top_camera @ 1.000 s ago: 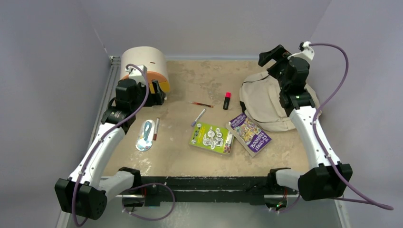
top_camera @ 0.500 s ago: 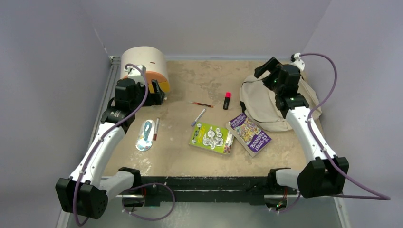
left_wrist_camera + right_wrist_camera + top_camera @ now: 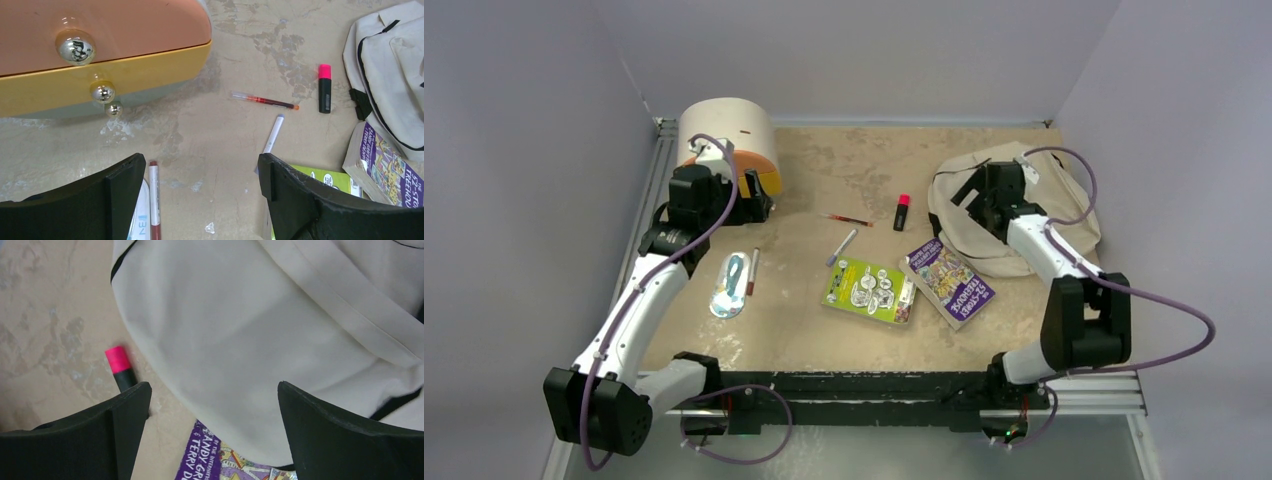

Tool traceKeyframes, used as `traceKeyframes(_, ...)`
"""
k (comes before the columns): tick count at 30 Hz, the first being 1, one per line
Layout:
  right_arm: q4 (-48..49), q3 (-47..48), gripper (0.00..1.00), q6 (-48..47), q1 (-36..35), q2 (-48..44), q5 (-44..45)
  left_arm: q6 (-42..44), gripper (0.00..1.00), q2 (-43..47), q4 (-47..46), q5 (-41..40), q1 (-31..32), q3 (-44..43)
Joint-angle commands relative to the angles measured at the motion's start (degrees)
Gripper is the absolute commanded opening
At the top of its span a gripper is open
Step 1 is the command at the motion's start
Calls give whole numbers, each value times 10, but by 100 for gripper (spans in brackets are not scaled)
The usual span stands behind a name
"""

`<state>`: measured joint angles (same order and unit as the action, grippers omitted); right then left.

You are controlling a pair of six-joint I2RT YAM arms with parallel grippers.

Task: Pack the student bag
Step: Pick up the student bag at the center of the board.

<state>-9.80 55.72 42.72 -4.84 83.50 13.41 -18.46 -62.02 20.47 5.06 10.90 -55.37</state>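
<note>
Top external view is showing the packing as barely begun, in my judgement. The student bag [image 3: 969, 235] is lying slumped at the upper right of the frame, and every loose item is lying outside it on the table [image 3: 824, 170]. Whether its zip is standing open cannot be told. The right gripper [image 3: 210, 390] is hanging over the bag's cream fabric with jaws spread wide, grasping nothing. The left gripper [image 3: 200, 170] is sitting at the upper left, facing the drawer box [image 3: 724, 135], likewise released and empty. Items are counting as follows. There are two books, a green book [image 3: 869, 290] and a purple book [image 3: 949, 283], lying side by side at centre, the purple one touching the bag's lower edge. There are three pens: a red pen [image 3: 849, 219], a white pen [image 3: 842, 247] and a brown pen [image 3: 752, 271]. One pink-capped marker [image 3: 902, 211] and one flat packet [image 3: 730, 285] are also lying out, the packet just beside the brown pen. One bag and one drawer box are present. Seven loose items are awaiting packing.
</note>
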Motion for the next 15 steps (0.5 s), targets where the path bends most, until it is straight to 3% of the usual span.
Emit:
traceKeyframes(1, 62, 15, 99, -115, -16, 32, -67, -5, 83, 0, -18, 14, -4, -3)
traceKeyframes(5, 58, 49, 99, -162, -66, 76, -8, -5, 83, -1, -20, 20, -4, -1)
traceKeyframes(10, -7, 136, 99, -190, -147, 174, 136, -4, 83, -2, -20, 18, -4, -1)
traceKeyframes(15, -28, 179, 99, -203, -153, 220, 210, -4, 83, -3, -20, 18, -4, -1)
